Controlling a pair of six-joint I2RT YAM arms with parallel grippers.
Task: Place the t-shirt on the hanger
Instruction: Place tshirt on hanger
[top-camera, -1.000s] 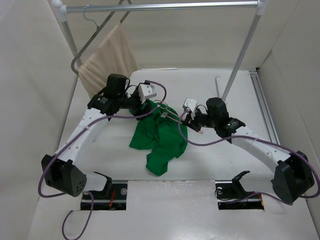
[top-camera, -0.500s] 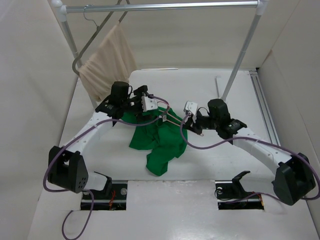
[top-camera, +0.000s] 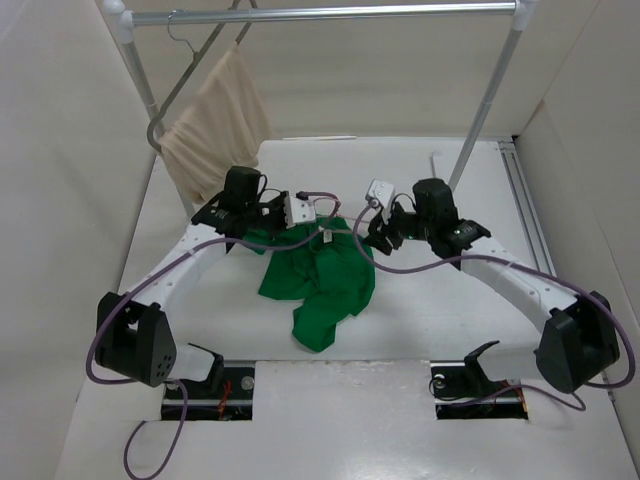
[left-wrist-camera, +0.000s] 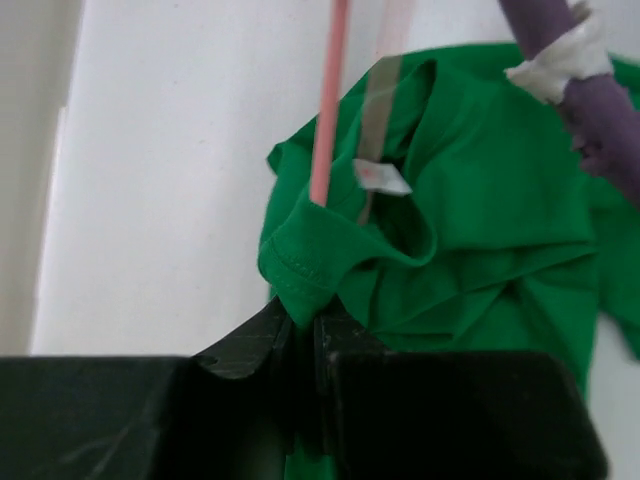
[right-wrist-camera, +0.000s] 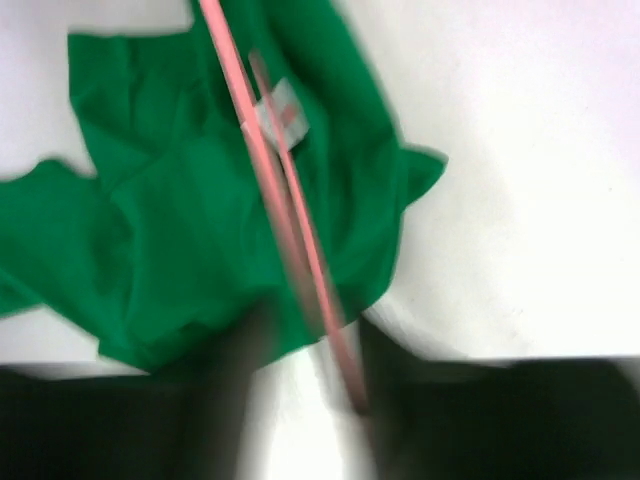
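Closure of the left gripper was the change. Half a second before, it stood wide above the cloth; now its fingers were pressed together on a folded hem of the t-shirt, low in the left wrist view. The right arm had meanwhile stayed near the upper centre of the top view. The right gripper showed only as two dark smears at the bottom of its own view, with the pink wire of the hanger running between them. Despite the blur, they had let go of the wire. This fresh hold on the cloth probably set the left arm to draw the neck opening over the hanger's shoulder, a step not yet done. The t-shirt lay crumpled at the centre of the table, bright green and bunched in soft folds, one lobe trailing toward the bottom of the frame. Its white tag sat just beside the wire, which ran down from the top of the left wrist view and disappeared into a fold of cloth.
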